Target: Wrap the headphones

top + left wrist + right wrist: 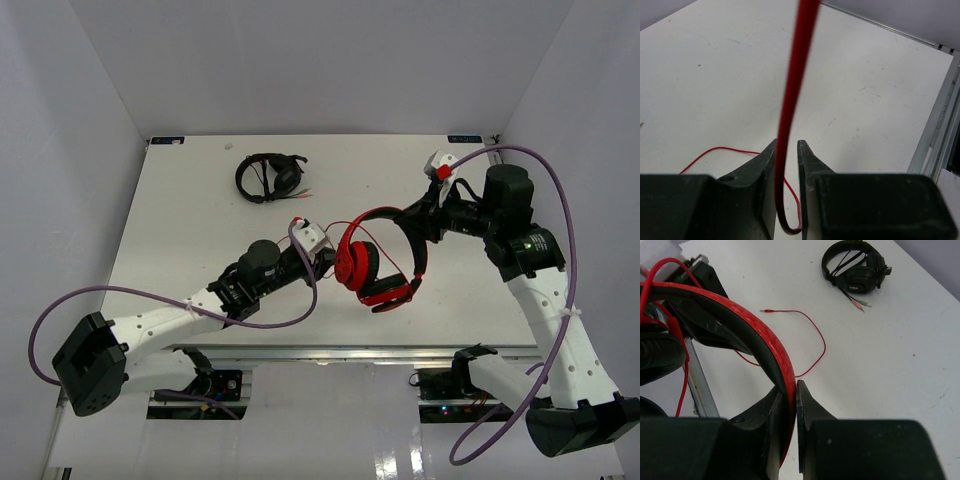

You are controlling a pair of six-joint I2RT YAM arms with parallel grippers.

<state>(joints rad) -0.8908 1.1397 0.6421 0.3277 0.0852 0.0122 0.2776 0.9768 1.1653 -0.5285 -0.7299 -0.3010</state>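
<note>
Wrapping cable | red over-ear headphones with black pads [355, 265] aloft over white bench [180, 230], right of centre | right pincer [789, 390] clamped on red headband [755, 335] | left pincer [788, 150] closing on thin red cable [796, 70] | advice: hold cable taut, lay even turns round headband

We find no words, numbers or signs that we can read. The two small dark labels [166, 141] at the far corners of the table [400, 170] are too tiny for us to make out.
</note>
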